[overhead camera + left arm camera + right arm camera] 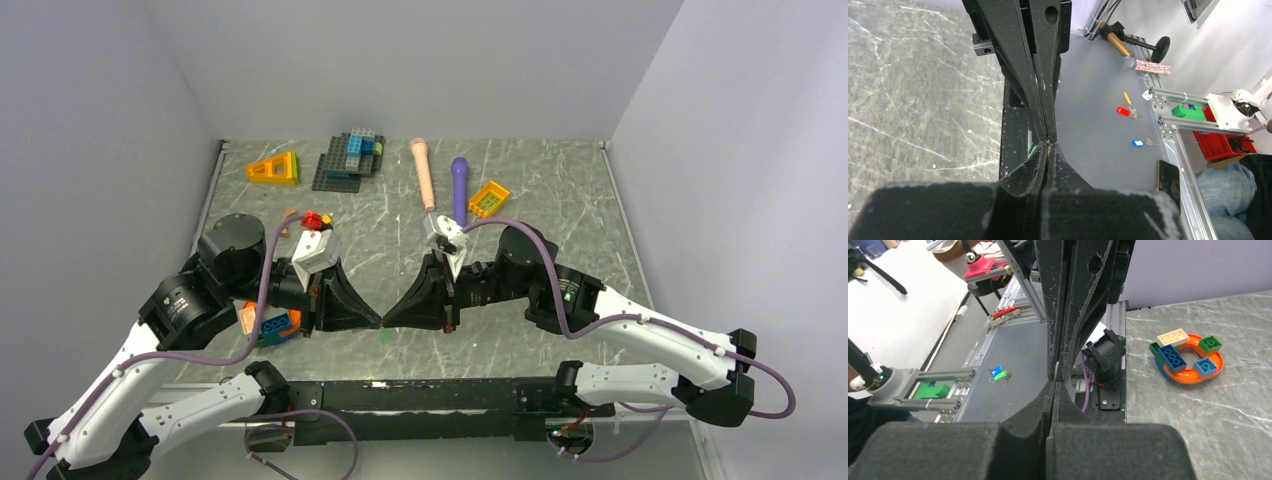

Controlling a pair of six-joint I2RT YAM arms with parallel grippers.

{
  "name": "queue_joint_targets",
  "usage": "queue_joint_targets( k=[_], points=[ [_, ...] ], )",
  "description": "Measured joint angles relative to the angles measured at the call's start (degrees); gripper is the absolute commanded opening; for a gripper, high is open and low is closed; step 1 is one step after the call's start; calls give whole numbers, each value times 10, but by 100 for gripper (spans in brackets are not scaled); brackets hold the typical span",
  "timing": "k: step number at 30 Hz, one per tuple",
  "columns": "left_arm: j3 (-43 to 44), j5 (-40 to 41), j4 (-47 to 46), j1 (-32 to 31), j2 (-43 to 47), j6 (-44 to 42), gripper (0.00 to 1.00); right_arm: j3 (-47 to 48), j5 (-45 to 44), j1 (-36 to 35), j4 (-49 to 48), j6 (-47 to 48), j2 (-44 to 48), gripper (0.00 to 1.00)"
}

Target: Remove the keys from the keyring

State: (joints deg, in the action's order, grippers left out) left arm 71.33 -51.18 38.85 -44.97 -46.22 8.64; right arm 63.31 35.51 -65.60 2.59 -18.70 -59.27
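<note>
My left gripper (377, 322) and right gripper (389, 320) meet tip to tip high above the table's near edge, both shut. A thin sliver of metal, the keyring (1056, 371), shows edge-on where the tips meet. In the right wrist view it sits between the left gripper's fingers. From the left wrist the same metal (1048, 141) is pinched at the right gripper's tips, just past my left gripper (1048, 147). A green tag (384, 336) hangs under the tips. Ring and keys cannot be told apart, as the fingers hide most of them.
An orange ring with bricks (268, 325) lies by the left arm. At the back are an orange wedge (273, 169), a brick stack (350, 160), a peach handle (423, 172), a purple handle (459, 188) and a yellow piece (488, 198). Tagged keys (1128, 112) lie off the table.
</note>
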Motion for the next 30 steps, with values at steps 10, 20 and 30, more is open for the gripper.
queue_joint_targets(
  k=[10,20,30],
  points=[
    [11,87,29,0,-2,2,1,-3,-70,3,16,-4,0,0],
    [12,164,37,0,-6,13,0,-16,-145,3,12,-13,1,0],
    [13,211,39,0,-14,29,0,-20,-196,-1,13,-12,0,0]
  ],
)
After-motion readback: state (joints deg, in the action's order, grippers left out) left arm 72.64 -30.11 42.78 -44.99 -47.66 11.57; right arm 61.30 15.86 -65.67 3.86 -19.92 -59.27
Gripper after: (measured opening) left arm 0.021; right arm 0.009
